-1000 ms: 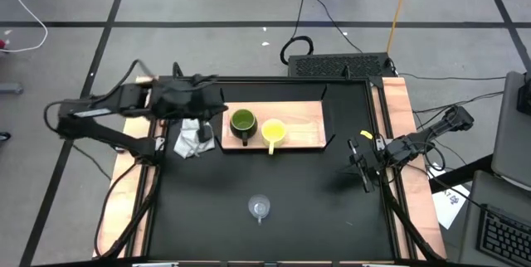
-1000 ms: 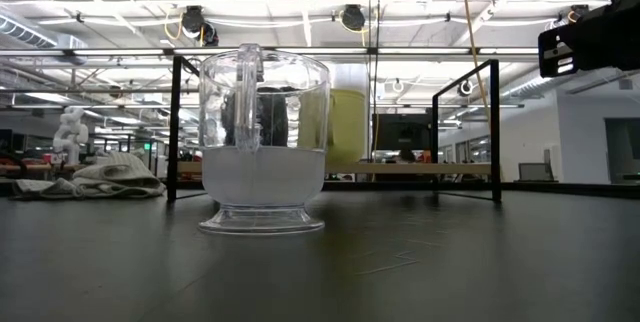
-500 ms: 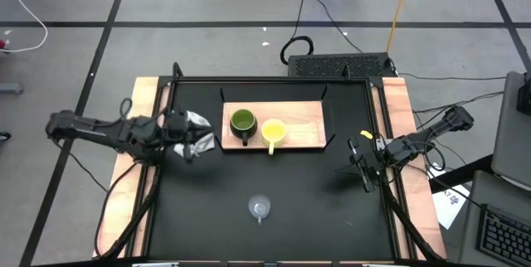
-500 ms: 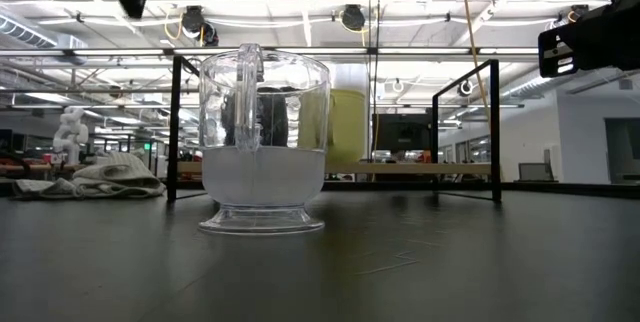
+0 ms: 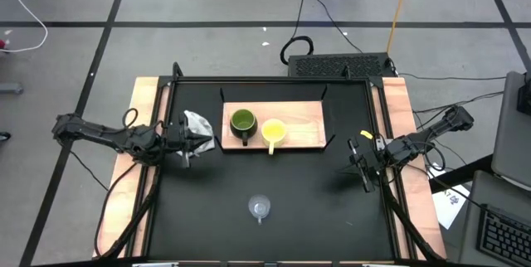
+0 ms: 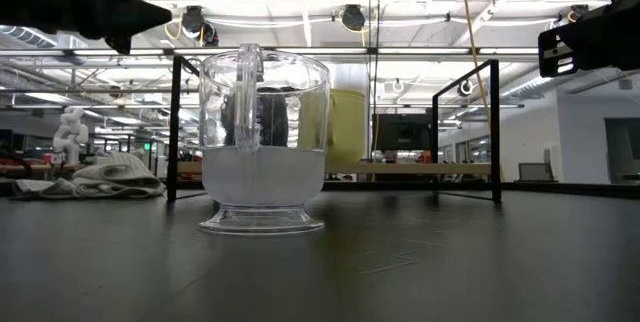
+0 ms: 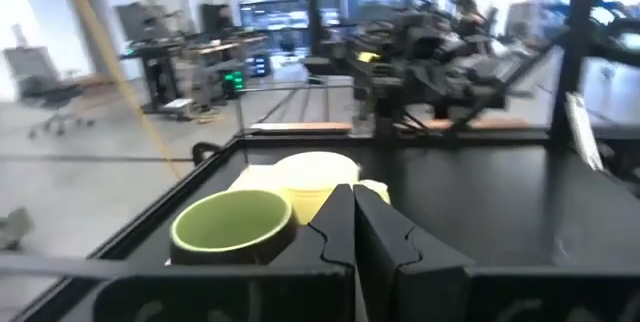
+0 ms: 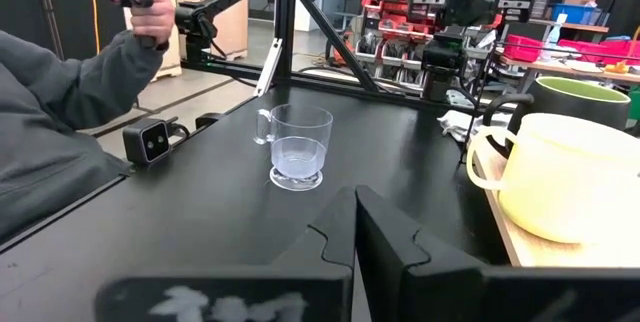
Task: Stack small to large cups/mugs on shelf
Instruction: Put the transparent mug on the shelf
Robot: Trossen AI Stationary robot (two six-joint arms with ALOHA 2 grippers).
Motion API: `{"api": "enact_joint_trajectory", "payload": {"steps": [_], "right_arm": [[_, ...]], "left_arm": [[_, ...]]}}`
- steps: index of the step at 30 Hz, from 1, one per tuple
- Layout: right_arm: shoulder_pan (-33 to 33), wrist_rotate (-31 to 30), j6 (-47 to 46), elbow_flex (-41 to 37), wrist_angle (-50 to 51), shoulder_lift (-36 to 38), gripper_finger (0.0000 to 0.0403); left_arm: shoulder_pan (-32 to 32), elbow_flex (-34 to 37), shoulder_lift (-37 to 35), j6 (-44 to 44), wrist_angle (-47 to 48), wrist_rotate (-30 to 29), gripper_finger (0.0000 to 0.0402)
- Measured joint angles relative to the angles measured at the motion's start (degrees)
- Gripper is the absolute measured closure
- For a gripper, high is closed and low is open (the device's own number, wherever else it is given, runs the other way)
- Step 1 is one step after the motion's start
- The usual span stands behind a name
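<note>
The olive-green mug (image 5: 241, 122) and the yellow mug (image 5: 274, 131) stand upright side by side on the left half of the light-wood shelf board (image 5: 305, 124). The clear glass cup (image 5: 260, 209) stands alone on the black table toward its near edge; it fills the middle of the low view (image 6: 263, 142). My left gripper (image 5: 192, 141) is shut and empty, up in the air at the table's left side beside the cloth wad (image 5: 197, 124), and it points toward the mugs (image 7: 232, 224). My right gripper (image 5: 362, 166) is shut and empty at the table's right edge.
The grey-white cloth wad lies on the table just left of the shelf. Pale wooden planks (image 5: 397, 101) line the table's sides. A person's grey sleeve (image 8: 60, 112) and hand show beyond the table in the right wrist view. Bare black table lies between the cup and the shelf.
My left gripper has drawn back from above the shelf's left end toward the table's left edge and has come down lower, staying above the table. The mugs, the cup and my right arm have kept still.
</note>
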State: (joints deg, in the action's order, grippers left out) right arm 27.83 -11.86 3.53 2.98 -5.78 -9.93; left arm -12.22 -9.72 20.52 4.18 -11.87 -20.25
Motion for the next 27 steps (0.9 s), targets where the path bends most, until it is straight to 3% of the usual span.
{"api": "enact_joint_trajectory", "payload": {"steps": [9,13,21,27], "right_arm": [[0.0,-0.02,0.15,0.0,0.0,0.0,0.0403],[0.0,0.0,0.15,0.0,-0.02,0.0,0.0403],[0.0,0.0,-1.28,0.0,-0.02,0.0,0.0403],[0.0,0.0,-1.18,0.0,-0.02,0.0,0.0403]], "left_arm": [[2.97,-0.98,-5.1,1.16,10.68,15.87,0.0401],[3.71,-0.98,-5.63,0.48,12.79,15.74,0.0401],[3.95,0.29,-5.68,-2.62,7.89,14.17,0.0401],[3.95,5.14,-5.71,-2.69,3.99,13.77,0.0401]]}}
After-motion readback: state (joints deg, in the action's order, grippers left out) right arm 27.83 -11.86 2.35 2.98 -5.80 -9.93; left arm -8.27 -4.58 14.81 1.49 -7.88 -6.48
